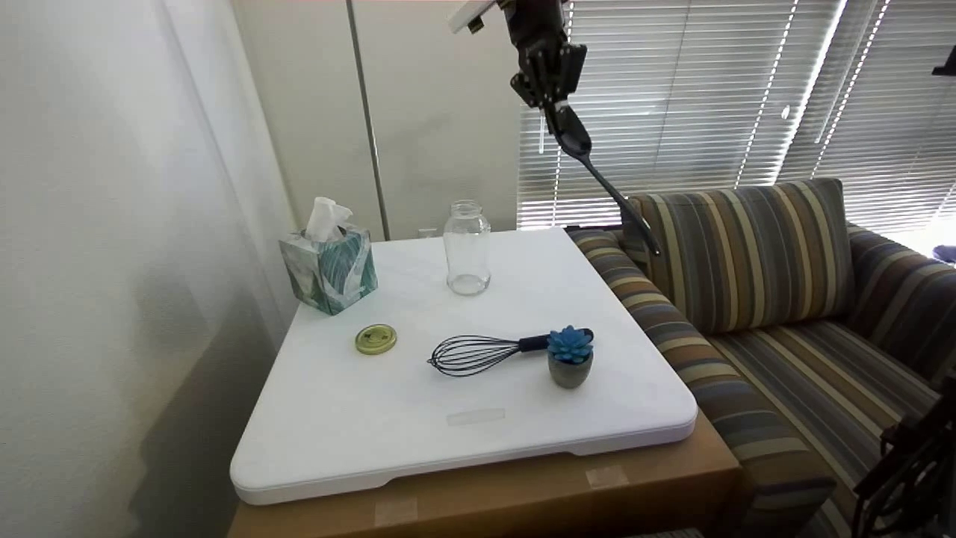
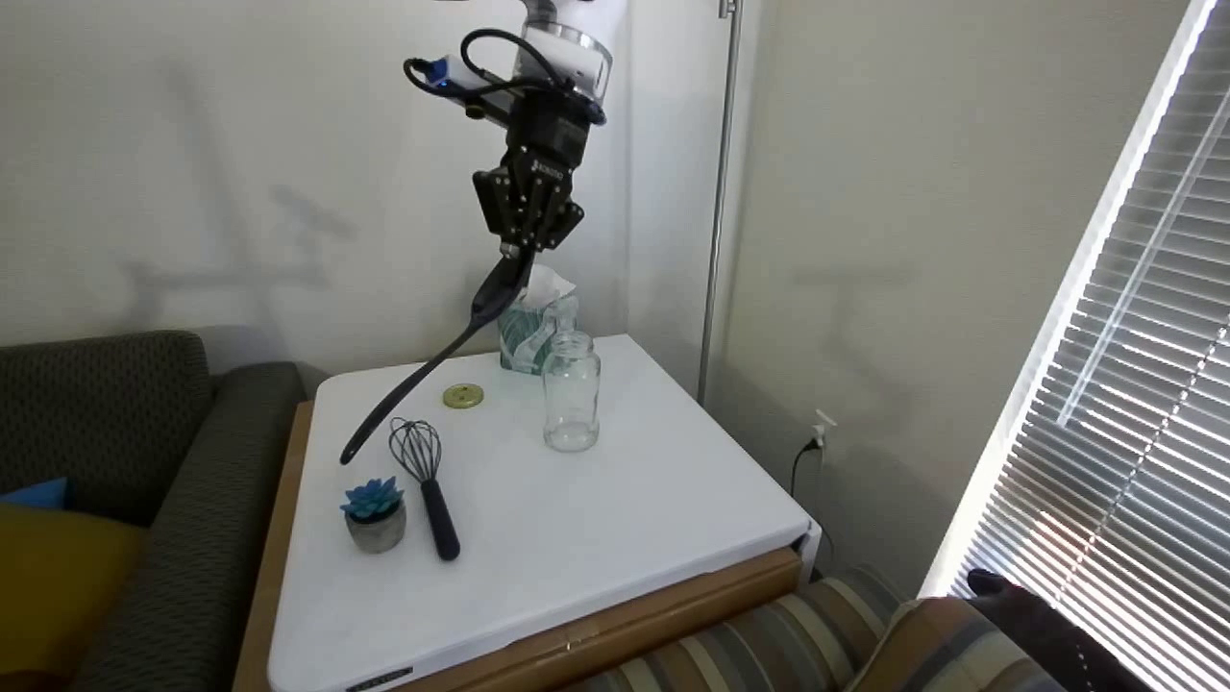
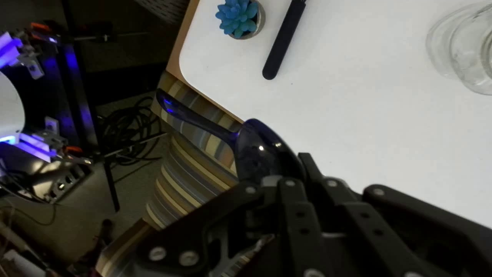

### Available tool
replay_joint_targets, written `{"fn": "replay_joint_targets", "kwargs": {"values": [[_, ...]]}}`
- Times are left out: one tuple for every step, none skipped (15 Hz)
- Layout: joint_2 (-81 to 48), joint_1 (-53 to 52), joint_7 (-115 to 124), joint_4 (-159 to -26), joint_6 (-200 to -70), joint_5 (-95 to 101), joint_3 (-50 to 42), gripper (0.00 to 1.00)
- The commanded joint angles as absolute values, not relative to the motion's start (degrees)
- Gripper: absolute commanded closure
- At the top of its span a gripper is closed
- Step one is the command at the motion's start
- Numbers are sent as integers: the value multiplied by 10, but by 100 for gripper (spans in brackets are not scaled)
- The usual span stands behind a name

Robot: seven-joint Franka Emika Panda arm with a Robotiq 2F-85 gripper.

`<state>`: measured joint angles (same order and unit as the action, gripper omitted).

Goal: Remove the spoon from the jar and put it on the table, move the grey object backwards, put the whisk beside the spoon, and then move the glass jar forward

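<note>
Spoon point(image 1: 576, 140) clamped in tool point(image 1: 554, 103), held in the air

In an exterior view, the tool is closed on the end of the spoon's oval head. The handle slopes down to the right; its tip shows in front of a striped cushion point(image 1: 747, 261). The glass jar point(image 1: 468, 254) stands upright toward the far edge of the tabletop point(image 1: 358, 426). To its left stands the tissue box point(image 1: 336, 273); a yellow-green disc point(image 1: 376, 339) lies nearer the camera. The whisk point(image 1: 532, 343) lies with its wire loops to the left. The grey pot point(image 1: 570, 370), topped with blue leaves, stands in front of the whisk's black handle.

In an exterior view, the spoon point(image 2: 495, 293) hangs from the tool point(image 2: 519, 250), its handle sloping down to the left. The whisk point(image 2: 437, 509) lies between the grey pot point(image 2: 376, 529) and the glass jar point(image 2: 572, 394). The grey pot is just beside the whisk, not touching it. The tissue box point(image 2: 524, 336) stands behind the glass jar.

In the wrist view, the fingers pinch the head of the spoon point(image 3: 261, 150). Its handle extends up and left across striped upholstery point(image 3: 184, 169). The glass jar point(image 3: 474, 50), cut off at the right, stands well apart from the whisk point(image 3: 282, 42).
</note>
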<state>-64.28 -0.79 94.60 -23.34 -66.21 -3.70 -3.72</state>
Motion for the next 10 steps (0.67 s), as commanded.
{"fn": "replay_joint_targets", "kwargs": {"values": [[-652, 15, 1027, -255, -634, -69, -28, 98], [-658, 20, 1055, -258, -633, -75, -30, 98], [-663, 25, 1083, -261, -635, -82, -29, 98], [-670, 30, 1112, -260, -644, -88, -31, 98], [-705, 41, 1142, -209, -635, -91, -22, 98], [-714, 41, 1173, -204, -650, -87, -28, 98], [-696, 37, 1185, -241, -682, -88, -36, 98], [-701, 25, 1189, -236, -692, -66, -47, 98], [-705, 21, 1184, -240, -700, -56, -51, 98], [-707, 16, 1176, -243, -706, -48, -54, 98]]}}
